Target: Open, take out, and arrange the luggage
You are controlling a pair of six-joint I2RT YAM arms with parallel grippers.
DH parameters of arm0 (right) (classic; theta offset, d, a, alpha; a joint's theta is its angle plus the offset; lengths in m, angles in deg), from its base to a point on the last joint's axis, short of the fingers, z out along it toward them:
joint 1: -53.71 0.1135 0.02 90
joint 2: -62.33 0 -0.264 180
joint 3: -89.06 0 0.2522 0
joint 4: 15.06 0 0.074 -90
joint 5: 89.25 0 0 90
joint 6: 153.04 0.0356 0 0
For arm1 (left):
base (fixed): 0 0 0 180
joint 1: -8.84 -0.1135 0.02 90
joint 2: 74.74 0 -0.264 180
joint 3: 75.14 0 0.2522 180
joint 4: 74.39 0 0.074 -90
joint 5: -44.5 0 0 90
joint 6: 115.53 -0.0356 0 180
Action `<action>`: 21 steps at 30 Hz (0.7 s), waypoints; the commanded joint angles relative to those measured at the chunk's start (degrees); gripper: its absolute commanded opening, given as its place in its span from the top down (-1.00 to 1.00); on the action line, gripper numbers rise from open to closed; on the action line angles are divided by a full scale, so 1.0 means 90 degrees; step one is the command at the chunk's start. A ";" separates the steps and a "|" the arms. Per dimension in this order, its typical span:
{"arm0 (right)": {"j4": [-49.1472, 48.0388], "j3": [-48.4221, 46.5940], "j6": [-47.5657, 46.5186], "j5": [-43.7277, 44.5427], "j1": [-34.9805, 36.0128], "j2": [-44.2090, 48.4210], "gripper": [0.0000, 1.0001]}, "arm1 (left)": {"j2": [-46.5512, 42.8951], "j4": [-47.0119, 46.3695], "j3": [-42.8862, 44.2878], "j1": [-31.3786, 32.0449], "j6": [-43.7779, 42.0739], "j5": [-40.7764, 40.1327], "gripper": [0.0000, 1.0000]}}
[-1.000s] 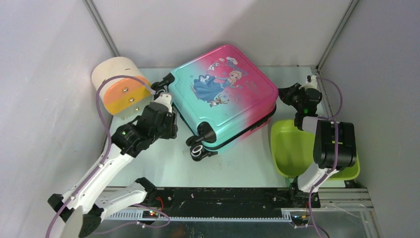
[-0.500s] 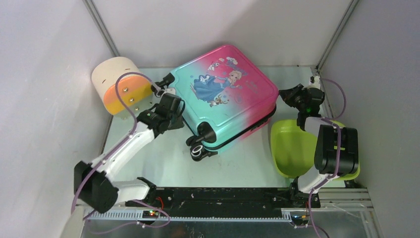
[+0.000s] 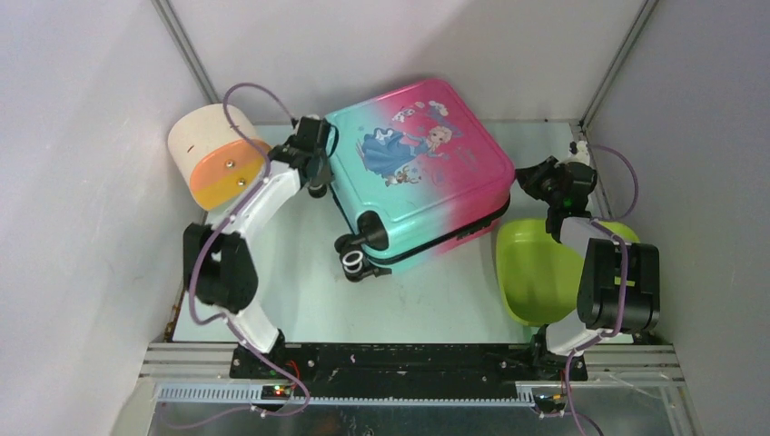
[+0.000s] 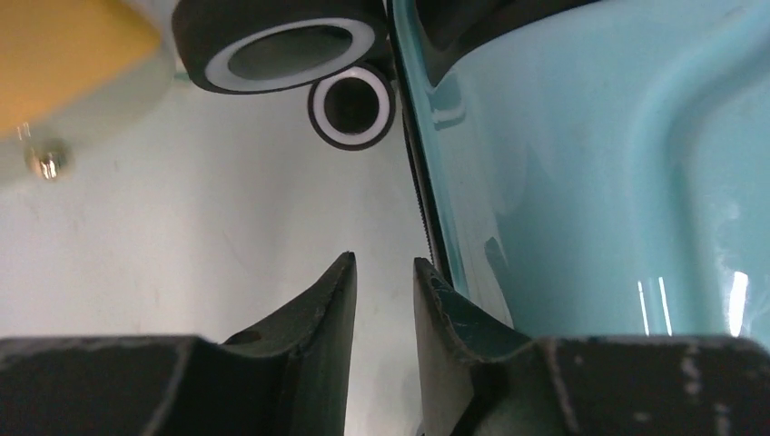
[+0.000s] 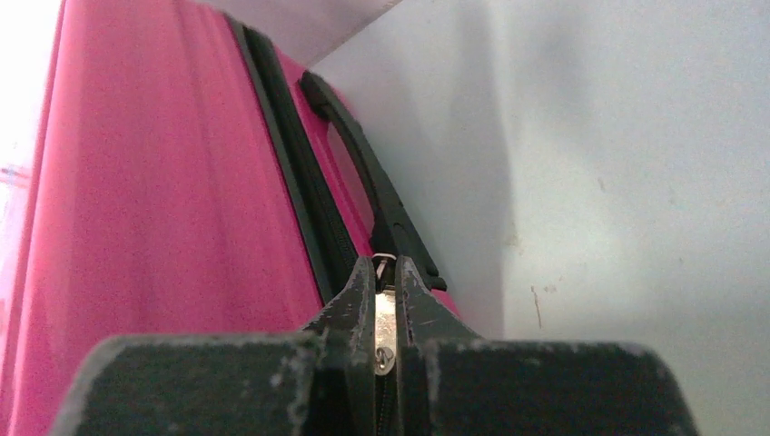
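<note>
The right claw (image 5: 385, 272) is pinched tight on the silver zip tab (image 5: 385, 320) on the pink side of the luggage (image 3: 418, 173). The one luggage lies flat on the worktop (image 3: 291, 300), to this claw's left. The zip runs away from this claw. The left claw (image 4: 384, 272), narrow and holding nothing, moves along the teal side. There is one green tub (image 3: 536, 272) and one orange drum (image 3: 213, 159).

1. Blocked mid-table by the suitcase (image 3: 418, 173).
2. Pinched far left between cream-and-orange cylinder (image 3: 216, 163) and suitcase, left gripper (image 4: 384, 262) filling that gap.
3. Hemmed right by lime-green tub (image 3: 536, 272), just beside the suitcase.
4. Had open room over bare table (image 3: 300, 300) near front.
</note>
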 commanded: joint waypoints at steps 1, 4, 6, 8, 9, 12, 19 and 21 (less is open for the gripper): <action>0.0673 0.0285 -0.0114 -0.0470 0.0370 0.0188 1.00 | 0.1059 -0.1297 0.1335 0.0250 -0.0804 0.1035 0.27; 0.0766 0.0327 -0.0188 -0.0412 0.0463 0.0229 1.00 | 0.1645 -0.1377 0.2359 0.0244 -0.1268 0.1301 0.21; 0.0840 0.0341 -0.0234 -0.0393 0.0489 0.0237 1.00 | 0.2013 -0.1252 0.2981 0.0246 -0.1594 0.1404 0.14; 0.0945 0.0344 -0.0280 -0.0379 0.0494 0.0265 1.00 | 0.2233 -0.0845 0.3595 0.0244 -0.2100 0.1484 0.07; 0.0974 0.0344 -0.0315 -0.0384 0.0494 0.0300 1.00 | 0.2206 -0.0501 0.3830 0.0252 -0.2534 0.1581 0.03; 0.1081 0.0361 -0.0376 -0.0361 0.0477 0.0476 1.00 | 0.1263 -0.0195 0.3414 0.0254 -0.3685 0.2078 -0.06; 0.1160 0.0420 -0.0471 -0.0321 0.0445 0.0881 1.00 | -0.1803 -0.0449 0.0588 0.0360 -0.6792 0.4213 -0.41; 0.1187 0.0431 -0.0465 -0.0339 0.0400 0.0980 1.00 | -0.2201 -0.0038 0.0201 0.0453 -0.7495 0.4455 -0.46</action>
